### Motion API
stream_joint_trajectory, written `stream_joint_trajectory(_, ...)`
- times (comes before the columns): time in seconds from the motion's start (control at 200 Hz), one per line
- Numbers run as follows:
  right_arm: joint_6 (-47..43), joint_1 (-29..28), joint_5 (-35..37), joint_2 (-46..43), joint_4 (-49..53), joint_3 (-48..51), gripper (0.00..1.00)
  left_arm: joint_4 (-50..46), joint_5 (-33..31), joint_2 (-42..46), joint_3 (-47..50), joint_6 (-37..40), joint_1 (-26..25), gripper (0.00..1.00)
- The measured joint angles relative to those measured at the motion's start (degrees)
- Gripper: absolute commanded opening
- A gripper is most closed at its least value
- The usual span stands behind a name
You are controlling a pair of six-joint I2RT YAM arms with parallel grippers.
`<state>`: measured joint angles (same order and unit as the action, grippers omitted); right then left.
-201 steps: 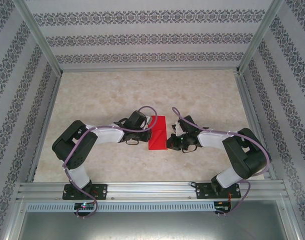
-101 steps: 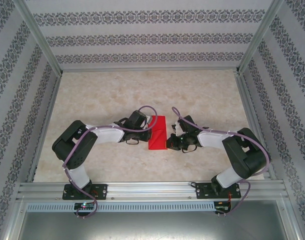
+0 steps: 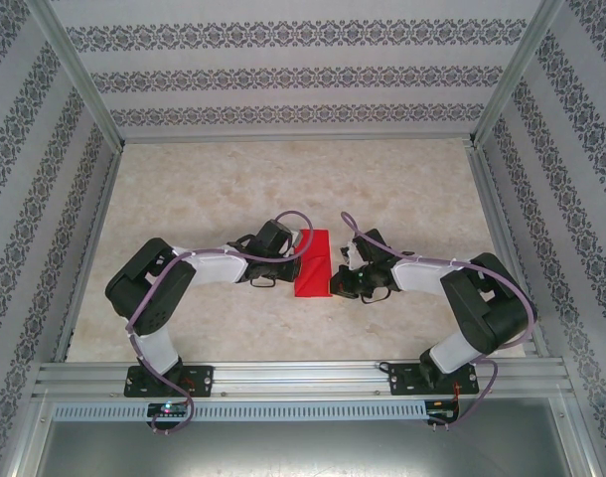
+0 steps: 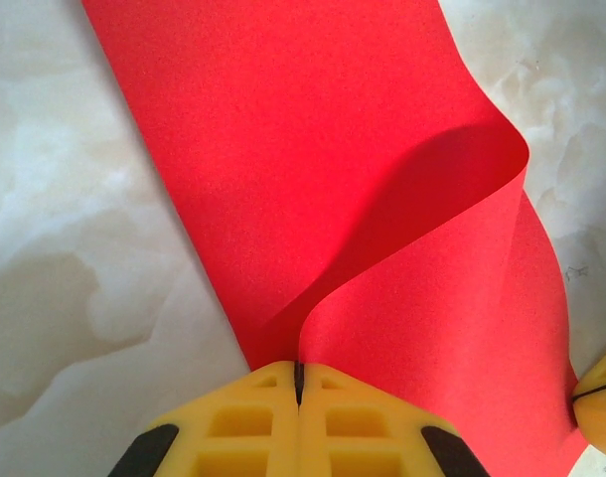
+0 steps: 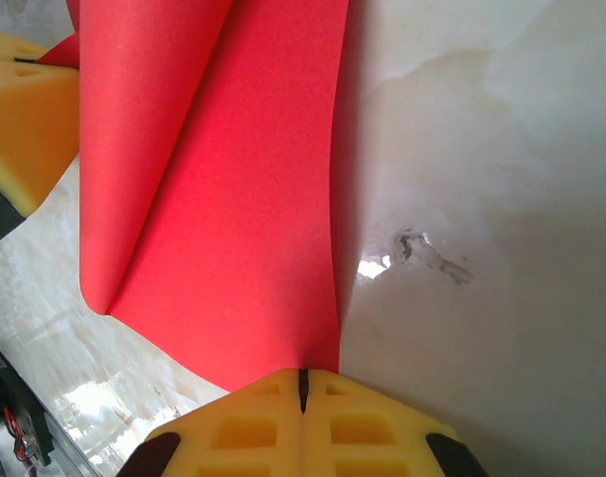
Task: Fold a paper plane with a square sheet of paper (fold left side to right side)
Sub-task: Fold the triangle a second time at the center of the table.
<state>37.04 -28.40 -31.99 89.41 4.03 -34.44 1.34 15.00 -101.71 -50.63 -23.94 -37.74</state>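
Paper first: the thin bright red square sheet of paper (image 3: pixel 313 264) lies on the pale marbled tabletop (image 3: pixel 214 189), between the two sets of fingertips. Ahead of the left gripper (image 4: pixel 298 383), one layer rises from the yellow fingers (image 4: pixel 243 427) and curls over the flat layer in a soft, uncreased loop. Those jaws are nearly together and appear to pinch the lifted edge at their seam. The right gripper (image 5: pixel 303 388) is closed tight, its tips nipping the sheet's corner down at the table. This reads as the left-over-right fold, partway through. Next, I judge, the left fingers must carry their edge across to the edge at the right fingers, line the two up, then flatten the loop into a crease.
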Motion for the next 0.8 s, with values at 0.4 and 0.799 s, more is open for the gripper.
stream_joint_trajectory(0.4, -0.9, 0.0, 0.1, 0.1, 0.6, -0.3, 0.0, -0.3, 0.1, 0.2, -0.1, 0.9, 0.0, 0.0)
stream_joint_trajectory(0.799, -1.3, -0.3, 0.6, 0.0, 1.1, -0.6, 0.0, -0.9, 0.9, 2.3, -0.1, 1.2, 0.0, 0.0)
